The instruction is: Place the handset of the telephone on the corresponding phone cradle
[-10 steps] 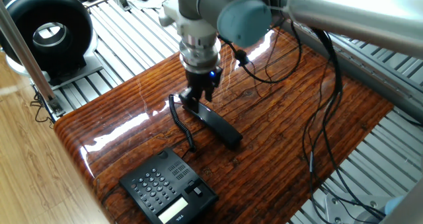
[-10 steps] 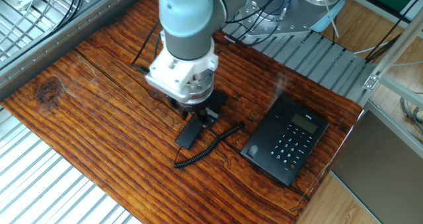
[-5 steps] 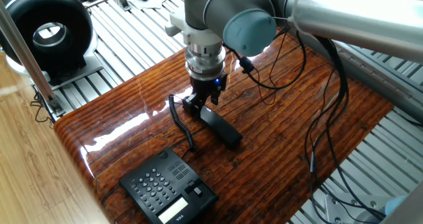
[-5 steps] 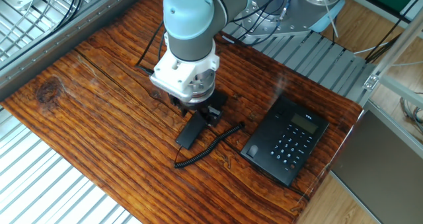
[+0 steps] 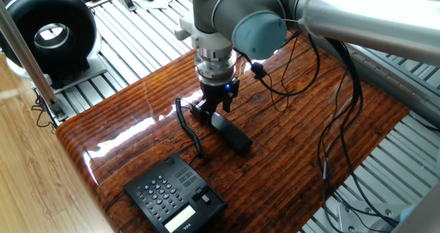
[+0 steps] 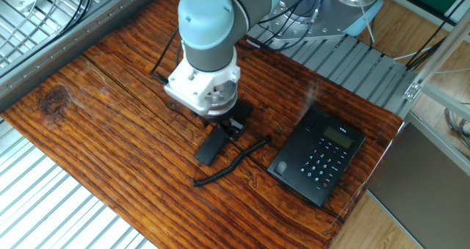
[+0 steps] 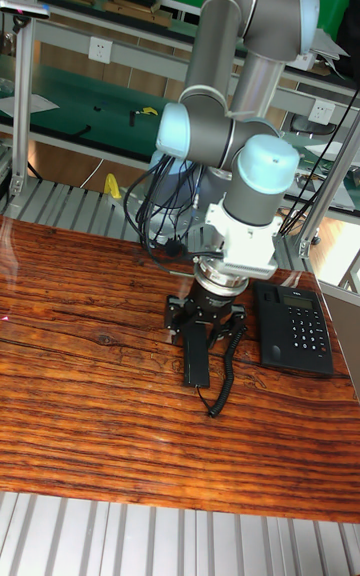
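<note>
On the table (image 5: 289,143) | gripper (image 7: 207,321) over handset (image 5: 230,132) (grip unclear) | telephone (image 6: 319,162) well apart, cradle bare

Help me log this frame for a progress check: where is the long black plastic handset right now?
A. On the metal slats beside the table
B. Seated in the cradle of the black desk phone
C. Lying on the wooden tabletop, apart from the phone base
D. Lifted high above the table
C: the long black plastic handset lies on the wooden tabletop under the gripper, while the black desk phone base sits apart, joined only by the coiled cord.
</note>
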Motion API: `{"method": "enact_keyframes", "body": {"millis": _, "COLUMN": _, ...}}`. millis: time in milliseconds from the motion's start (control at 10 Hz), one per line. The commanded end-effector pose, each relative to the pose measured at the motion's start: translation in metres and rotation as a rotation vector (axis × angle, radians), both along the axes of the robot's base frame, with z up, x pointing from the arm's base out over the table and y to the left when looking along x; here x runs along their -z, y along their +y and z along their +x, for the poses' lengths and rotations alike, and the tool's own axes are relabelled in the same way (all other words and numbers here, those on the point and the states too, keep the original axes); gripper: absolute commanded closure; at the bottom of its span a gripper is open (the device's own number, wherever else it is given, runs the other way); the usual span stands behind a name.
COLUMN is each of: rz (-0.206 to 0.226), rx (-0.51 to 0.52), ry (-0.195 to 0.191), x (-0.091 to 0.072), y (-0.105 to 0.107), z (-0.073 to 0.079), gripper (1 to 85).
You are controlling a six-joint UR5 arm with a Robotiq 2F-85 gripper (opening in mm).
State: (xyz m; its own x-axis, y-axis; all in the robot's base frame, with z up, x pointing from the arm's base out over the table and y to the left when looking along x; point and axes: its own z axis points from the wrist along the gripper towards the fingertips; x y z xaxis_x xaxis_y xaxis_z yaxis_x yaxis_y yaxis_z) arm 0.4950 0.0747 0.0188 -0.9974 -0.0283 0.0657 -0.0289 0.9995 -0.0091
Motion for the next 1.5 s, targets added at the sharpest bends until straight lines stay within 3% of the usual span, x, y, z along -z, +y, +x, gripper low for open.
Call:
{"method": "enact_keyframes", "body": {"millis": 0, "rz": 0.014, "rx": 0.069, "ry": 0.04, "x": 0.001, "y": 0.003, "z": -0.008, "gripper": 26.3}}
{"method": "enact_keyframes", "body": {"millis": 400, "rz": 0.011, "rx": 0.11, "ry": 0.085, "x": 0.0, "y": 0.005, "z": -0.019, "gripper": 27.0}}
{"method": "enact_keyframes", "body": {"millis": 900, "rz": 0.006, "rx": 0.12, "ry": 0.1, "x": 0.006, "y": 0.009, "z": -0.018, "gripper": 30.0}}
{"method": "enact_keyframes", "body": {"millis": 1400, "rz": 0.015, "rx": 0.123, "ry": 0.146, "x": -0.003, "y": 0.01, "z": -0.034, "gripper": 35.0}}
